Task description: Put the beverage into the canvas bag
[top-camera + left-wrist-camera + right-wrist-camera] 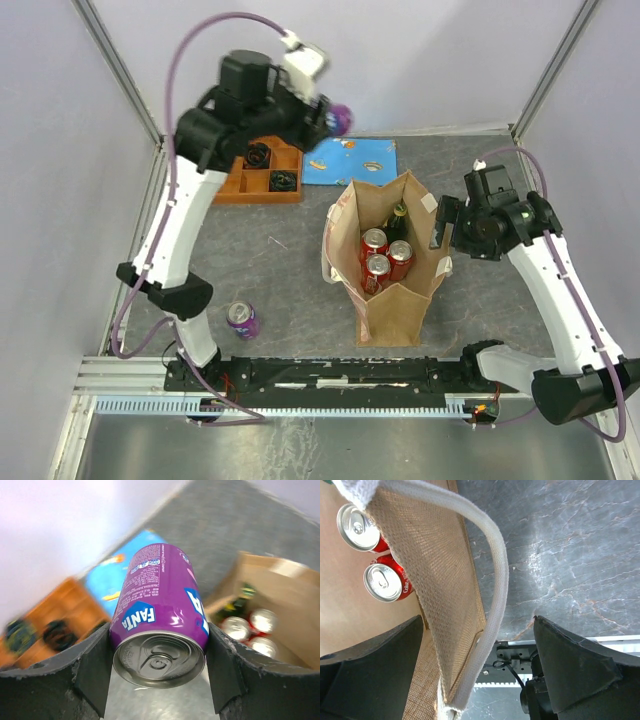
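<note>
My left gripper (328, 116) is raised high at the back left and shut on a purple Fanta can (341, 118). In the left wrist view the can (160, 600) sits between both fingers, top end toward the camera. The tan canvas bag (395, 300) stands open at the table's middle and holds three red cans (380, 255) and a dark bottle (399, 215). My right gripper (440, 225) is open and straddles the bag's right wall (445, 580) and white handle (497, 580), one finger inside and one outside. Two red cans (382, 582) show in the right wrist view.
A second purple can (241, 319) stands on the table near the left arm's base. A wooden tray (262, 175) with dark items and a blue packet (350, 160) lie at the back. The arms' mounting rail (330, 375) runs along the near edge.
</note>
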